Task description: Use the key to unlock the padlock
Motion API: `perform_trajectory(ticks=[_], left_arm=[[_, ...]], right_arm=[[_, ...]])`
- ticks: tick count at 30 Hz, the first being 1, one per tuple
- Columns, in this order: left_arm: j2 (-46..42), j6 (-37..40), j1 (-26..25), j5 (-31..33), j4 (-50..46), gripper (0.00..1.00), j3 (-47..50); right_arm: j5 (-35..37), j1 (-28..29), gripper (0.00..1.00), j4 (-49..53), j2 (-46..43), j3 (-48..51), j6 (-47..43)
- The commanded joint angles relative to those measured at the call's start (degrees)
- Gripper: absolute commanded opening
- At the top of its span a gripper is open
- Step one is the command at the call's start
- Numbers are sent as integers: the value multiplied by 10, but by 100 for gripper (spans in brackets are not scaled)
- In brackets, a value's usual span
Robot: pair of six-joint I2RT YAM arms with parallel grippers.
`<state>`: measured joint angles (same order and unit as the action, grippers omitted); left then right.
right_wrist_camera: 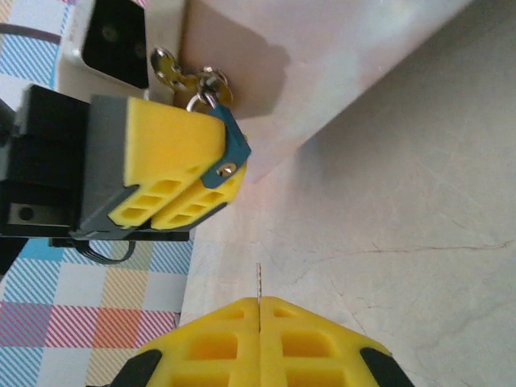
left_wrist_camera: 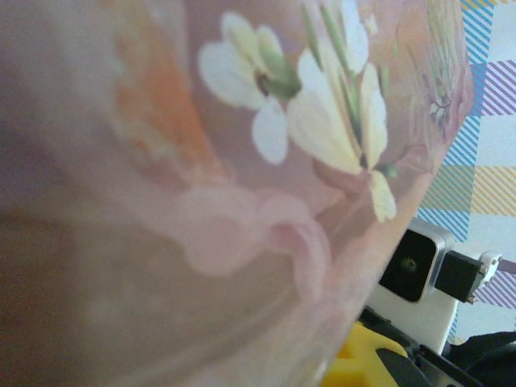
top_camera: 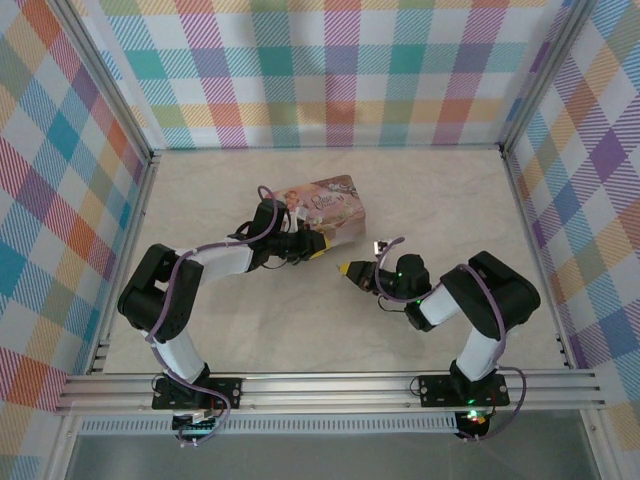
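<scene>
In the right wrist view a small blue padlock (right_wrist_camera: 233,150) is held in front of the pink picture tin (right_wrist_camera: 266,64), its brass keyhole end pointing towards me. My left gripper (right_wrist_camera: 211,173) is shut on the padlock's body with its yellow fingers. My right gripper (right_wrist_camera: 260,310) is shut on the key (right_wrist_camera: 260,282), a thin grey blade sticking out edge-on between the tips. The blade sits a short way from the padlock and apart from it. From above, the left gripper (top_camera: 322,250) and right gripper (top_camera: 345,268) face each other in front of the tin (top_camera: 335,205).
The tin's flowered side (left_wrist_camera: 242,161) is right up against the left wrist camera, with the right gripper's yellow tip (left_wrist_camera: 355,363) below it. The checked side walls (top_camera: 70,200) and the aluminium frame (top_camera: 330,385) bound the marble tabletop (top_camera: 300,330).
</scene>
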<state>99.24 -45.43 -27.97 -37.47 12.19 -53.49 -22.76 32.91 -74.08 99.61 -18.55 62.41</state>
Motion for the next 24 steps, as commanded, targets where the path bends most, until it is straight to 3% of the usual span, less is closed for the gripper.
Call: perform_trajectory(ticks=[1, 24], left_arm=[[-19, -16, -2, -42, 23, 10, -14], [-30, -34, -2, -45, 49, 10, -5]], right_arm=[[11, 7, 0, -66, 4, -19, 17], [24, 13, 0, -66, 32, -46, 50]])
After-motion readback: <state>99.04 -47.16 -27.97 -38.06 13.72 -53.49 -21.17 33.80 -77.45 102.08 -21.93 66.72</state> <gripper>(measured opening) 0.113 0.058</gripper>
